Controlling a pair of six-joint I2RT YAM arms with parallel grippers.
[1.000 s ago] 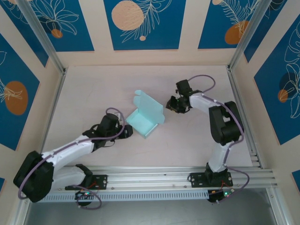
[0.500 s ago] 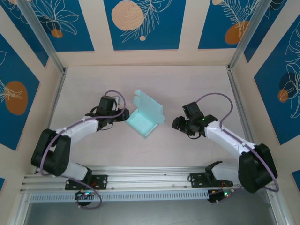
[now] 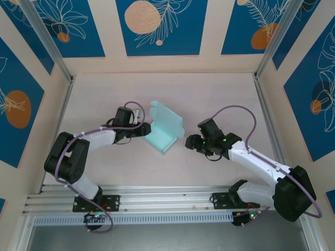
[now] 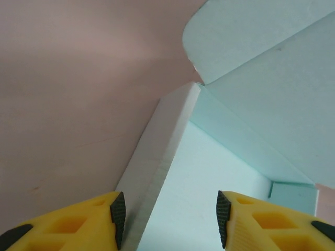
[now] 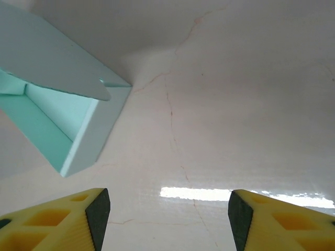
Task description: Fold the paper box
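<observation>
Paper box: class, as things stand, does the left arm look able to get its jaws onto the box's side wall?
Probably yes. The left wrist view shows the paper box's side wall just ahead, between the open jaws of the left arm; nothing lies between, and the right arm stands apart.

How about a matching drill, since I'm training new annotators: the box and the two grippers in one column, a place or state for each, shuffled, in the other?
Column one:
1. paper box
2. left gripper
3. right gripper

Column two:
A. open, over bare table, apart from the box
B. pale blue, lid flap raised
C. open, right at the box's side wall

Pairs: 1-B, 2-C, 3-A
</observation>
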